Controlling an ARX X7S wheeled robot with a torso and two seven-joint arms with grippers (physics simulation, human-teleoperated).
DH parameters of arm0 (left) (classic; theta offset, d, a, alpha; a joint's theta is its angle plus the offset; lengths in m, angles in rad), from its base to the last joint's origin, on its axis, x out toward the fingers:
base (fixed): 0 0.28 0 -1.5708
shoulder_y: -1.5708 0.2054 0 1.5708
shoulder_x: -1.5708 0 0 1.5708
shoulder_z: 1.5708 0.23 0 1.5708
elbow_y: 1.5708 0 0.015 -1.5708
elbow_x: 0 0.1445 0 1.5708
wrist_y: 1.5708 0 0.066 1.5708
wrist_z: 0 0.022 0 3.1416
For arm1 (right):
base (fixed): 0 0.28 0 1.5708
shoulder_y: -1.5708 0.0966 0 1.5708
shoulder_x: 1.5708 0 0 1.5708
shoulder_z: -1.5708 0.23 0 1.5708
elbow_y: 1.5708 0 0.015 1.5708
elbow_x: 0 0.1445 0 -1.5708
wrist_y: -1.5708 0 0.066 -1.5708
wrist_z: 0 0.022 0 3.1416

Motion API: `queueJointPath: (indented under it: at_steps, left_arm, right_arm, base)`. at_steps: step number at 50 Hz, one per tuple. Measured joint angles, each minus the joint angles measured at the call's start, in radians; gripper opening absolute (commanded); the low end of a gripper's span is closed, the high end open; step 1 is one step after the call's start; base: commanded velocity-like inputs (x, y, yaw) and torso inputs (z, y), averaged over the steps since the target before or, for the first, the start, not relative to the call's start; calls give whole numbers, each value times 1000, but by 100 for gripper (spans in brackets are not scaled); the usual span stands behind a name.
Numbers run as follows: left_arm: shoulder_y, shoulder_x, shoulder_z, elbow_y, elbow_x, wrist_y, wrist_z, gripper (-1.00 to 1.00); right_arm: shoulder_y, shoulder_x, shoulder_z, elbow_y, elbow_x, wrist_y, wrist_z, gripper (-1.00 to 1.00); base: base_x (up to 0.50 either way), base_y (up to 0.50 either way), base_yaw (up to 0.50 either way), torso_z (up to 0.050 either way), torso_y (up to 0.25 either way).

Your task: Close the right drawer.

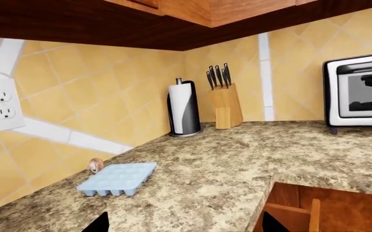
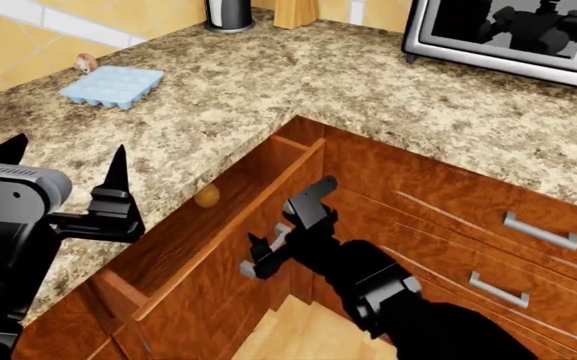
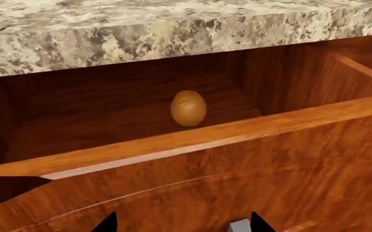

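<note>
The right drawer [image 2: 230, 238] stands pulled far out from under the speckled countertop [image 2: 268, 82]. Its reddish-brown front [image 3: 250, 159] carries a pale curved line and a short silver handle [image 2: 262, 250]. A small tan round object [image 3: 188, 108] lies inside the wooden box. My right gripper [image 2: 286, 219] is open right at the drawer front, its dark fingertips [image 3: 258, 223] on either side of the handle's end [image 3: 239, 225]. My left gripper [image 2: 68, 171] is open over the counter left of the drawer, holding nothing; a corner of the drawer [image 1: 302, 212] shows past its tips [image 1: 184, 226].
On the counter are a pale blue ice tray [image 2: 111, 85], a small brown item [image 2: 85, 63], a paper towel holder [image 1: 184, 108], a knife block [image 1: 226, 104] and a toaster oven [image 2: 509, 34]. Shut drawer fronts with silver handles [image 2: 539, 231] lie to the right.
</note>
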Motion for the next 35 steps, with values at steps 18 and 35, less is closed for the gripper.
queueJointPath:
  at_steps: [18, 35]
  left_arm:
    - [-6, -1, 12, 1, -3, 1, -3, 100]
    - [0, -5, 14, 5, -5, 8, -5, 100]
  right_arm:
    - [65, -2, -180, -3, 156, -57, -24, 100]
    - [102, -11, -175, -23, 185, -107, -27, 100]
  base:
    - [0, 0, 0, 0, 1]
    - [0, 0, 0, 0, 1]
